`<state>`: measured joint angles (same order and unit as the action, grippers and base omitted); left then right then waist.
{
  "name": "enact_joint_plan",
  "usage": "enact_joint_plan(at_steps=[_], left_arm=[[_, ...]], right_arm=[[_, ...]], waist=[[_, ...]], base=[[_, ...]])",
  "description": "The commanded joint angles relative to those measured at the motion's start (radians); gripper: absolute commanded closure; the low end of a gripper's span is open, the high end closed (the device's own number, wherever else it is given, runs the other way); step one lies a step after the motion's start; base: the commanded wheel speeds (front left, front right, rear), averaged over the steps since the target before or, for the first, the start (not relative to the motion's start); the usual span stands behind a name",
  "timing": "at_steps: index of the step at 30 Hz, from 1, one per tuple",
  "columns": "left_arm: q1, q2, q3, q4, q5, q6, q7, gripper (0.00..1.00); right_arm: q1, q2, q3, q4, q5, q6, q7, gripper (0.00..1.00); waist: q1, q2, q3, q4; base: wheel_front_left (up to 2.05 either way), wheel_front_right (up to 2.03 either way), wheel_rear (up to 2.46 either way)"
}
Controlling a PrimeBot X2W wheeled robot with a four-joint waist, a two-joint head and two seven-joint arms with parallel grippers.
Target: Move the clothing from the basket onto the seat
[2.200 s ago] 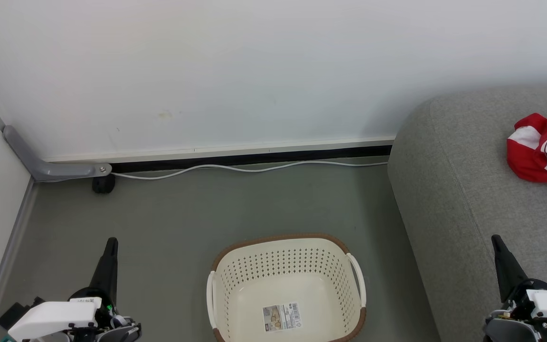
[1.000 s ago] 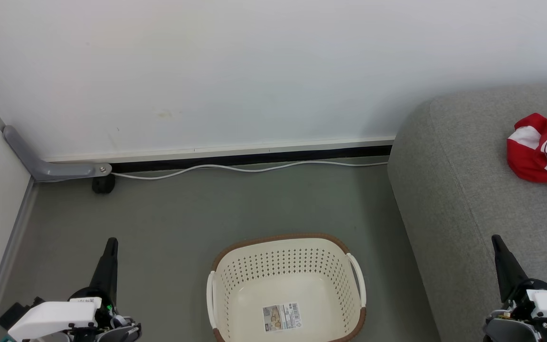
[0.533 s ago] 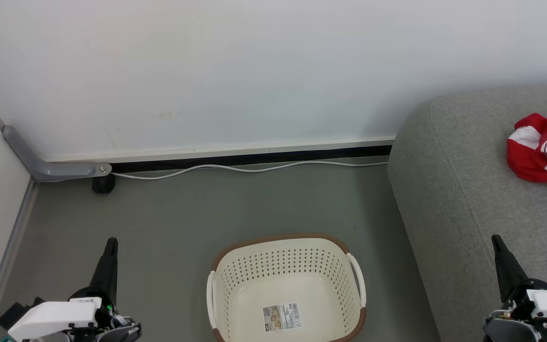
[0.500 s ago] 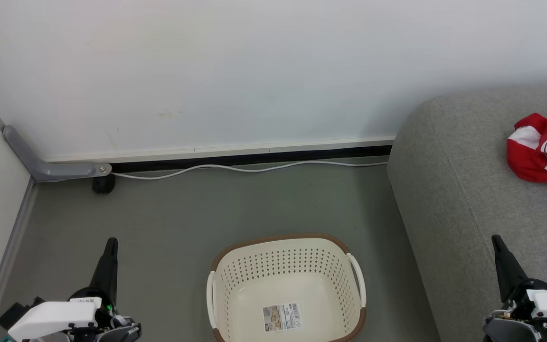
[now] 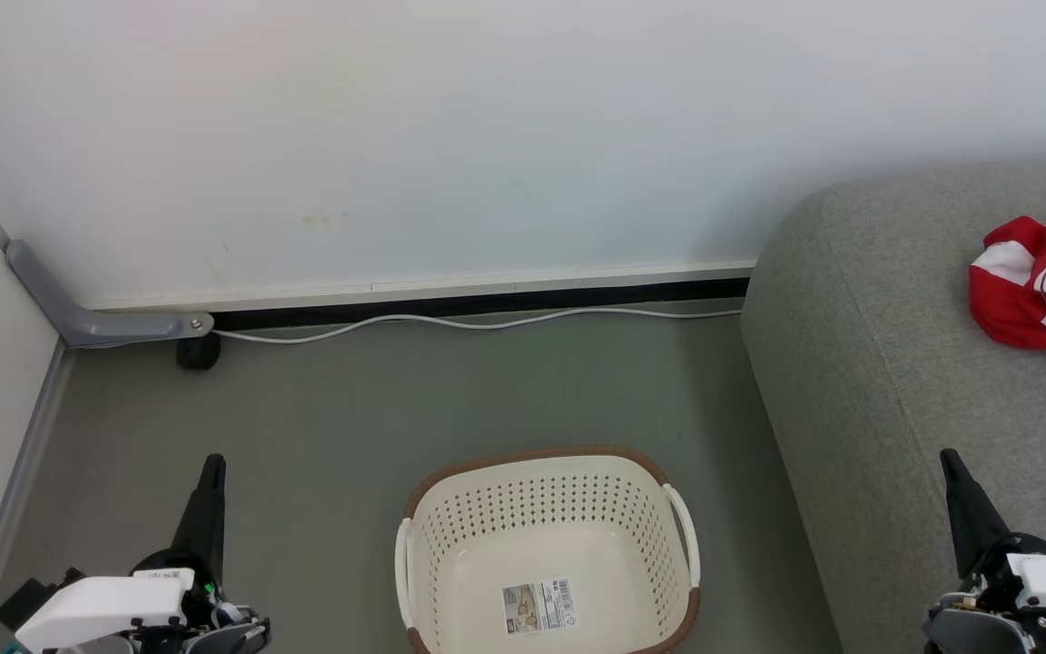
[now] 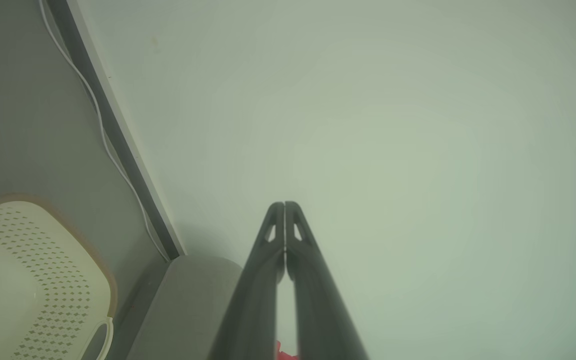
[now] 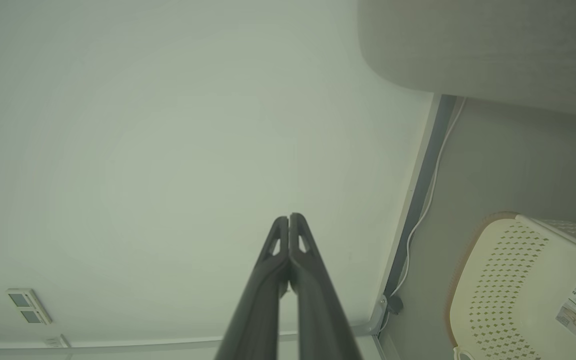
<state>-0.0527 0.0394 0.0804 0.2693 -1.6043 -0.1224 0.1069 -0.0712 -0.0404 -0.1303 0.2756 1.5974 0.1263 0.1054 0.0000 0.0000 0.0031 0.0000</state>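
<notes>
Red clothing [image 5: 1042,282] with white trim lies bunched on the grey seat [image 5: 904,381] at the right edge of the head view. The cream basket [image 5: 548,481] stands on the floor at the bottom centre, holding nothing but a paper label [image 5: 537,607] on its floor. My left gripper [image 5: 212,465] is at the lower left over the floor, shut and holding nothing. My right gripper [image 5: 948,458] is at the lower right over the seat's front, shut with nothing in it. In the wrist views the left gripper [image 6: 284,205] and the right gripper [image 7: 289,217] point at the pale wall, fingertips together.
A white cable [image 5: 478,322] runs along the dark skirting at the wall's foot. A grey bracket [image 5: 78,313] with a small black wheel [image 5: 197,352] sits in the left corner. Grey floor [image 5: 414,391] lies open between the basket and the wall.
</notes>
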Motion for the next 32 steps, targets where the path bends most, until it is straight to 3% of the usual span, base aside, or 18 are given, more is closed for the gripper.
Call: enact_joint_plan(at_steps=[1,32], left_arm=[[-0.055,0.011,0.033,-0.024,-0.004,-0.008,0.006,1.00],[-0.055,0.011,0.033,-0.024,-0.004,-0.008,0.006,1.00]], right_arm=[[-0.037,-0.010,0.016,-0.031,0.011,0.004,0.008,1.00],[-0.037,-0.010,0.016,-0.031,0.010,0.004,0.009,1.00]], waist=[[0.0000,0.0000,0.000,0.000],[0.0000,0.0000,0.000,0.000]], base=[[0.00,0.00,0.00],[0.00,0.00,0.00]])
